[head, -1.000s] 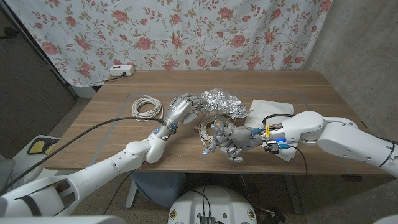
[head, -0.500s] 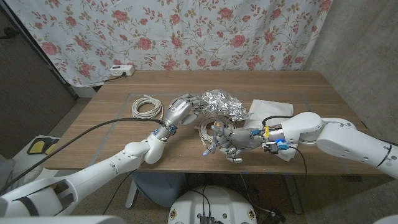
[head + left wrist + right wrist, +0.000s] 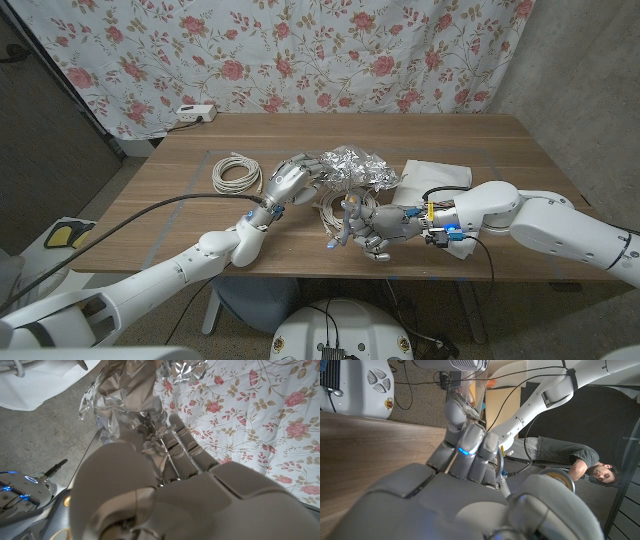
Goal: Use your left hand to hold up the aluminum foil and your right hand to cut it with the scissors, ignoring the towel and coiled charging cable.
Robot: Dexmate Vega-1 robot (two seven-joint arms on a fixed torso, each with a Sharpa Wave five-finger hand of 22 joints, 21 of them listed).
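The left hand [image 3: 290, 178] grips the crumpled silver aluminum foil [image 3: 358, 165] at the table's middle, while the right hand [image 3: 372, 225] clasps the scissors [image 3: 344, 222] nearby, so cutting probably comes next.

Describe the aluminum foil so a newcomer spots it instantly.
On the wooden table, look to the middle, just left of the white towel. The aluminum foil is the crumpled, shiny silver sheet that the left hand grips by its edge; nothing else there glints like metal.
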